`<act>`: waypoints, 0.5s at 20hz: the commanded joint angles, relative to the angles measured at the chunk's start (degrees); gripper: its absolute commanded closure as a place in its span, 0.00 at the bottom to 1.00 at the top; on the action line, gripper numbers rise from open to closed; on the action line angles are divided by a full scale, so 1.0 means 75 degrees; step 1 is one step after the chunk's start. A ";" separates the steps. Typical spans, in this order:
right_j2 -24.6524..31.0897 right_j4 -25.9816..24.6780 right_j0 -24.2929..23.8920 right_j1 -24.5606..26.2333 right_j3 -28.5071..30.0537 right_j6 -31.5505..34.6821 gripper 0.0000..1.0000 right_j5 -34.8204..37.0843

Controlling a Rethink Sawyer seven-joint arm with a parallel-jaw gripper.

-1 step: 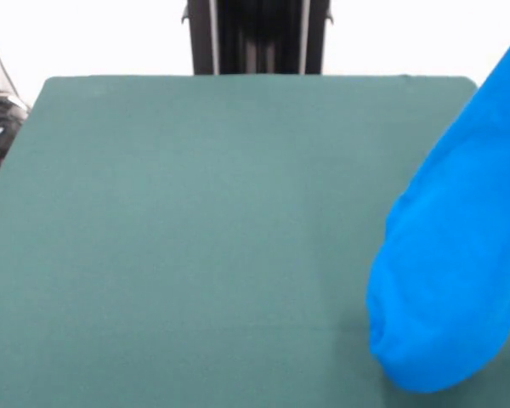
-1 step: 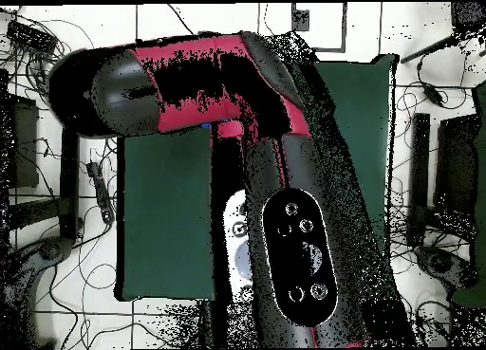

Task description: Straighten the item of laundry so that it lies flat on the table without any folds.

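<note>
The shirt (image 1: 455, 263), plain bright blue, hangs bunched above the green table (image 1: 187, 255) near its right edge, not lying flat.

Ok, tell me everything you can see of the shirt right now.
In the front view the T-shirt is a plain bright blue mass at the picture's right edge, running from the upper right corner down to a rounded, bunched lower end. It looks like soft knit cloth, not spread flat; no print, sleeve or collar shows. It seems to hang over the green table, though contact cannot be confirmed. What holds it is out of frame. Overhead, the arm covers nearly all of it.
</note>
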 commanded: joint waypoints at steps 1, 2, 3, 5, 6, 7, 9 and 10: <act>0.0178 0.0015 -0.0172 0.0367 0.1504 -0.0040 1.00 -0.0336; 0.0206 -0.0002 -0.0248 0.0379 0.1560 -0.0150 1.00 -0.0390; 0.0255 -0.0004 -0.0348 0.0386 0.1655 -0.0262 1.00 -0.0497; 0.0353 -0.0022 -0.0546 0.0408 0.1809 -0.0477 1.00 -0.0671; 0.0399 -0.0034 -0.0642 0.0414 0.1874 -0.0581 1.00 -0.0734; 0.0441 -0.0048 -0.0735 0.0410 0.1945 -0.0677 1.00 -0.0793; 0.0512 -0.0071 -0.0896 0.0389 0.2042 -0.0844 1.00 -0.0830; 0.0576 -0.0059 -0.1001 0.0354 0.2129 -0.0944 1.00 -0.0876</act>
